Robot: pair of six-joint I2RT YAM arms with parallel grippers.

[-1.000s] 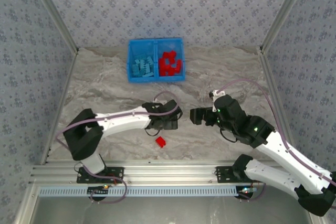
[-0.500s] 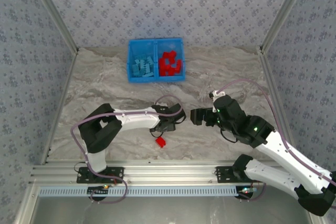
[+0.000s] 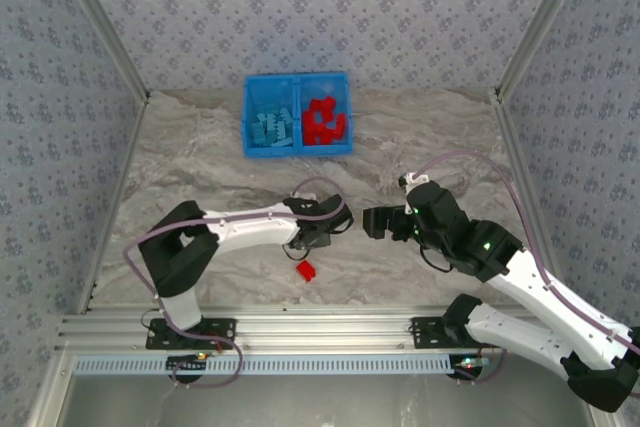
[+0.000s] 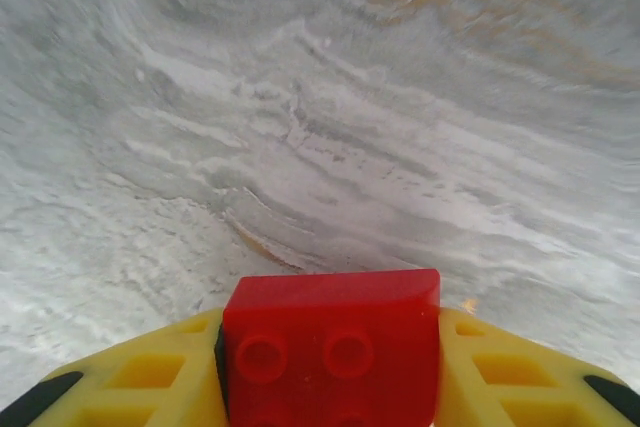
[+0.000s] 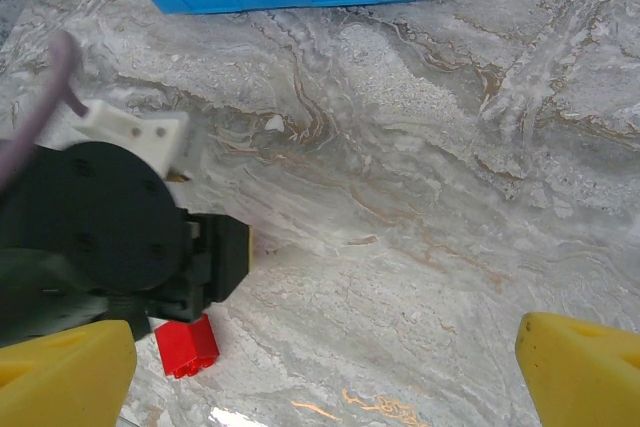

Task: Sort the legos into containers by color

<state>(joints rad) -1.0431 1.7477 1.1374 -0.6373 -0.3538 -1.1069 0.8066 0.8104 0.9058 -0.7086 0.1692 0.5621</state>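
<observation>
Grasp of a loose brick on the grey marbled table top (image 3: 200,147). Left gripper (image 4: 328,402) is closed onto a small bright red rectangular plastic brick (image 4: 330,337), which shows two studs to the wrist camera and is pinched between the two yellow fingers (image 4: 150,382). In the top view the red brick is hidden under the left gripper, well apart from the bright blue rectangular plastic bin (image 3: 298,150) at the far edge. Its left compartment (image 3: 248,117) holds light blue bricks (image 3: 270,127) and its right compartment (image 3: 349,117) holds red bricks (image 3: 325,120). Right gripper (image 5: 320,367) hovers beside the left gripper with its jaws spread wide
</observation>
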